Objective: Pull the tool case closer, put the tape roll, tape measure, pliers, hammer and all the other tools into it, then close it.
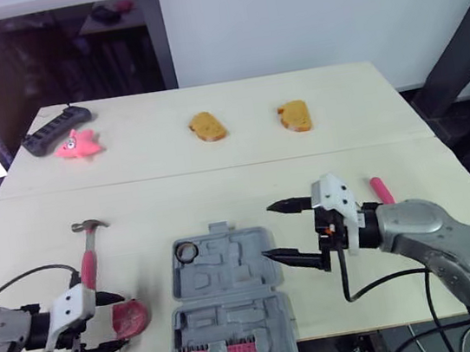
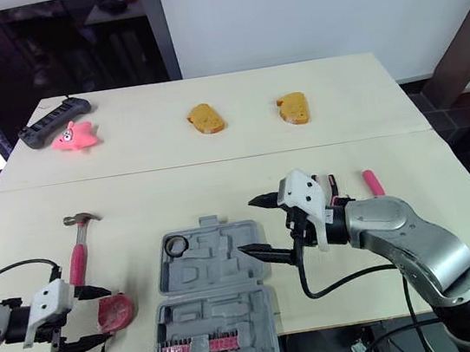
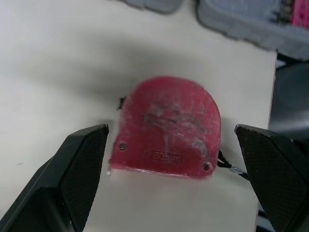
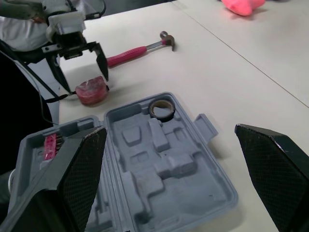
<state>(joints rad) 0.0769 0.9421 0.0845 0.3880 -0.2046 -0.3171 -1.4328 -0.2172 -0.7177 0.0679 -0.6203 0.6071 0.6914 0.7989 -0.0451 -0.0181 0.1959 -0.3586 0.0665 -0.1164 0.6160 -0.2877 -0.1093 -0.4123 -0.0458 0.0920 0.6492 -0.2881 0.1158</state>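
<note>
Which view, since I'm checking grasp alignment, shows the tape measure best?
Left wrist view: the red tape measure sits large inside the open left end effector. Both eye views and the right wrist view show it small.

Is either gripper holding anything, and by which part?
Nothing held. Left gripper open, facing the tape measure; right gripper open by the tool case.

- Tool case [image 1: 222,270] lies open at the worktop's [image 1: 342,126] near edge, centre.
- Tape roll [image 1: 186,252] sits in the case's far-left pocket.
- Tape measure [image 1: 130,317] is left of the case, between the left tool's [image 1: 113,321] spread fingers.
- Hammer [image 1: 88,253] is behind the tape measure.
- Right tool [image 1: 268,232], fingers apart, is at the case's right edge.
- Toy [image 1: 78,144] and power strip [image 1: 52,131] are at the far-left corner.
</note>
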